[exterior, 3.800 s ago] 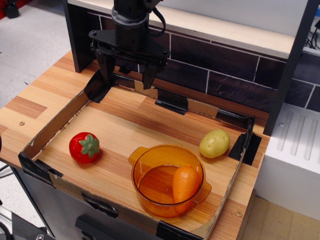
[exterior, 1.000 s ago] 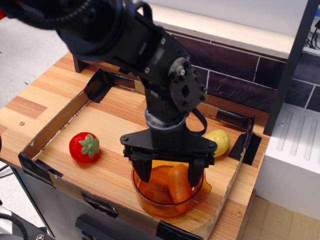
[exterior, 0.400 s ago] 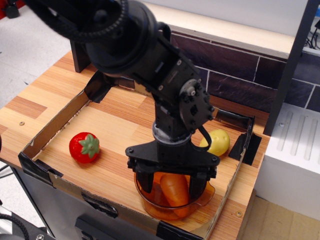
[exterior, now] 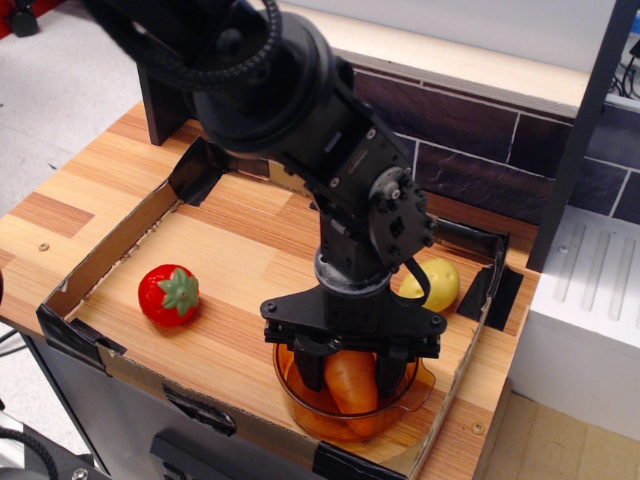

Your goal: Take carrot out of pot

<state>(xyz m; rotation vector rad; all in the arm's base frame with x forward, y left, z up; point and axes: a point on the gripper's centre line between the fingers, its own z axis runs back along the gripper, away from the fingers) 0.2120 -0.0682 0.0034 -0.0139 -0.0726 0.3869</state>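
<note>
Gripper (exterior: 351, 372) has dropped deeper into the pot (exterior: 300, 405), jaws narrowing.
They now pinch the carrot (exterior: 350, 382) on both sides; lifting appears next.

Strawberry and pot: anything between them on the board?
Nothing. In the single view, only bare wood separates the strawberry from the pot, where the gripper straddles the carrot.

One carrot (exterior: 350, 382) was counted, lying between the fingers of the one gripper (exterior: 351, 376). One pot (exterior: 400, 398) was seen directly beneath the gripper. One strawberry (exterior: 168, 294) was noted well off to the gripper's left in the picture, and one potato (exterior: 441, 283) just behind it to the right. One cardboard tray (exterior: 110, 248) was found around all of them.
</note>
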